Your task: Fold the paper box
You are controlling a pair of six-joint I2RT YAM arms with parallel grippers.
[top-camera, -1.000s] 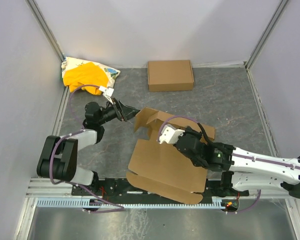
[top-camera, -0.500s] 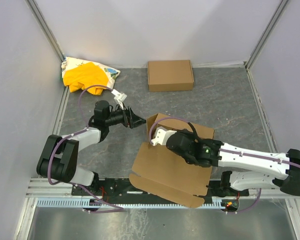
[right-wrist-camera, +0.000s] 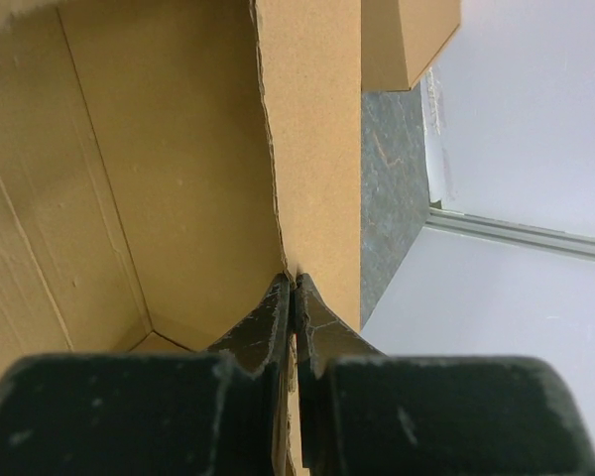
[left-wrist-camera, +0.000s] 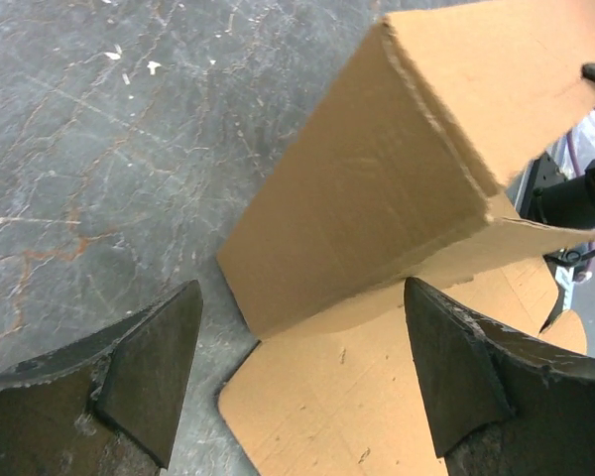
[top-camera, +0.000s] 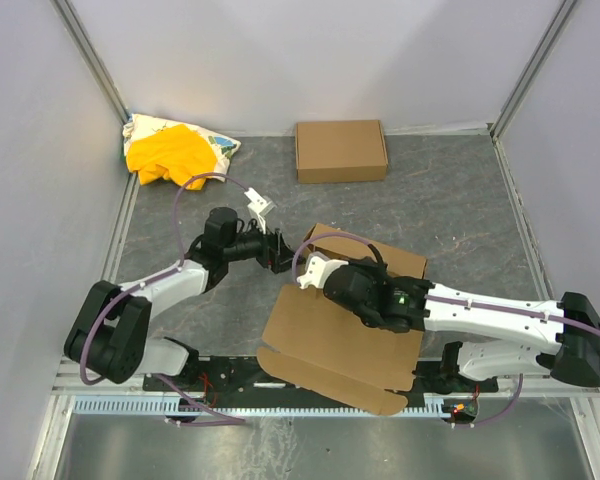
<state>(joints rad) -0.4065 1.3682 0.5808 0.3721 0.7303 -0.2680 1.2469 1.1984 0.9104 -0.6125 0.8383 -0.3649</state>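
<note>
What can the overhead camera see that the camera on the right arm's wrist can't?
Only the overhead view shows both arms, the open left gripper and the yellow cloth bundle. Only the right wrist view shows the right gripper pinching a raised panel's edge. Both show the paper box and the second carton.

The left arm (top-camera: 165, 288) reaches from its base toward the left end of the paper box (top-camera: 330, 345), with its forearm low and nearly level. The left gripper (top-camera: 280, 250) faces a raised panel of the box. Its jaws are spread wide, just short of the cardboard and holding nothing. The right arm (top-camera: 480, 312) stretches leftward across the box, its wrist over the box's middle. The right gripper (right-wrist-camera: 294, 283) is pinched tight on the thin edge of a raised flap.
</note>
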